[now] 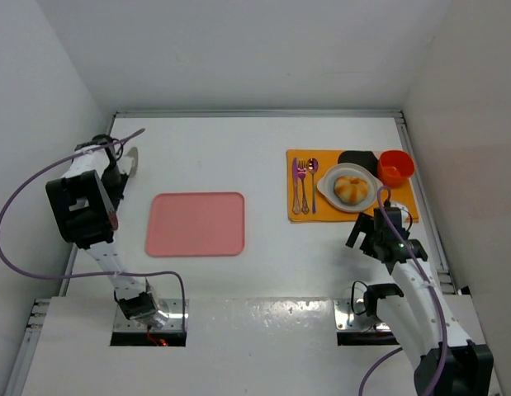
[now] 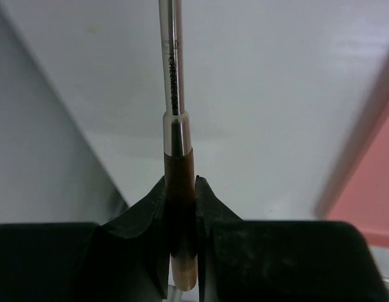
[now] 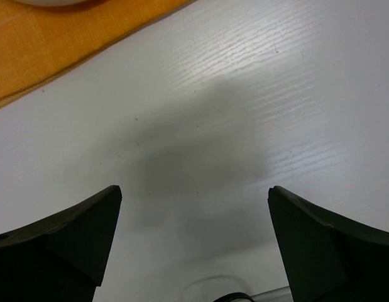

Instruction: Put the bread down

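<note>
White table (image 1: 263, 148), seen from above. Pink tray (image 1: 196, 223) toward 8 o'clock of table centre, with nothing on it. Orange mat (image 1: 321, 214) at 3 o'clock, bearing a white plate (image 1: 324, 186), a black dish (image 1: 358, 158) and red cup (image 1: 395, 167) at its 1 o'clock corner, and 3 pieces of cutlery (image 1: 303, 186) along its 9 o'clock edge.

Right gripper (image 3: 194, 195) just at 6 o'clock of the plate, over bare table beside the mat edge, jaws spread wide, holding nothing. Left gripper (image 2: 181, 182) near the 9 o'clock table edge, pinching the wooden handle of a metal utensil (image 2: 172, 75), unrelated to the bun.

Bread (image 1: 351, 189) resting at the middle of the plate, untouched by either gripper.

Progress, as a judgement: complete with the plate as goal, leaving only withdrawal of the right arm. With the tray as goal, wholly undone: grasp, carry toward 9 o'clock, release. Not decidable from these views alone.
</note>
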